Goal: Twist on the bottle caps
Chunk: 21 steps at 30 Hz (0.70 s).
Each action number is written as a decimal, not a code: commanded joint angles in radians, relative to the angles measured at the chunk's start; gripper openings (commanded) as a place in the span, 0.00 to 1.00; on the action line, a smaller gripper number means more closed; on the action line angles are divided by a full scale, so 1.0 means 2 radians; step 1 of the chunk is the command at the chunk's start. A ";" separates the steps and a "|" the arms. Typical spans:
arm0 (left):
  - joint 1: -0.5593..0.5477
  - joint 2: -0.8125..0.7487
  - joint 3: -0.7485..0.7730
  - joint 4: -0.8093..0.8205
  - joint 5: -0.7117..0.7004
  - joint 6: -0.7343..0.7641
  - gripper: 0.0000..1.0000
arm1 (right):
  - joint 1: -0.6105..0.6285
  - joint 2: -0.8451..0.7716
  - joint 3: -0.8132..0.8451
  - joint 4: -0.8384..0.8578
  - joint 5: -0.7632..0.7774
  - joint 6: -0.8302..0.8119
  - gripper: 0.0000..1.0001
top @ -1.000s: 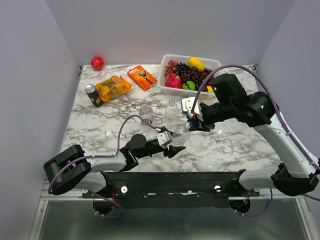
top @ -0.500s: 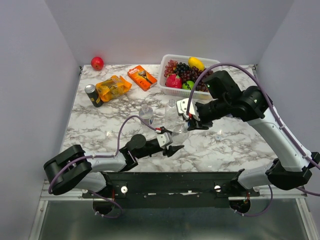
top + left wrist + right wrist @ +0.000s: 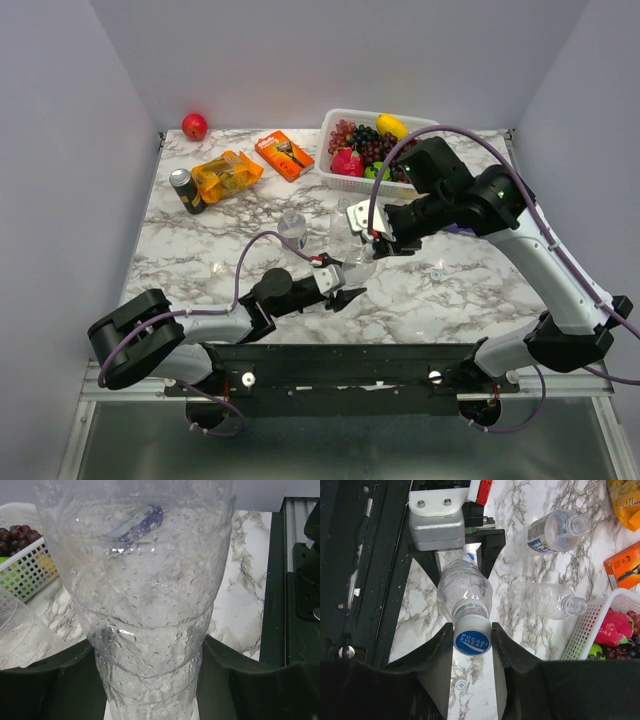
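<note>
In the right pincer (image 3: 472,636) — round blue cap (image 3: 472,642) on crinkled clear bottle (image 3: 465,592).

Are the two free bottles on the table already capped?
No, the labelled bottle and the plain bottle both show open necks.

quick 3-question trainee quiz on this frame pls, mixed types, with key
1. True or false: the right gripper has its jaws closed on the blue cap, which sits at the neck of the held bottle.
2. Pick one: the left gripper grips the held bottle at A) its neck, B) its body, C) not at all.
3. Fill in: in the right wrist view, ___ other bottles show open mouths with no cap.

Key: 1 true. 2 B. 3 two.
</note>
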 commanded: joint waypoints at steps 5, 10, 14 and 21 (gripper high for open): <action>-0.005 0.001 -0.003 0.013 0.004 0.040 0.00 | 0.013 0.015 0.003 -0.064 0.017 -0.050 0.24; -0.004 0.000 -0.008 0.023 -0.016 0.047 0.00 | 0.014 0.012 -0.008 -0.066 0.009 -0.059 0.26; -0.003 -0.002 -0.016 0.036 -0.028 0.059 0.00 | 0.014 0.005 -0.034 -0.065 0.004 -0.053 0.25; -0.002 -0.002 -0.038 0.058 -0.025 0.085 0.00 | 0.014 -0.006 -0.056 -0.066 0.001 -0.040 0.22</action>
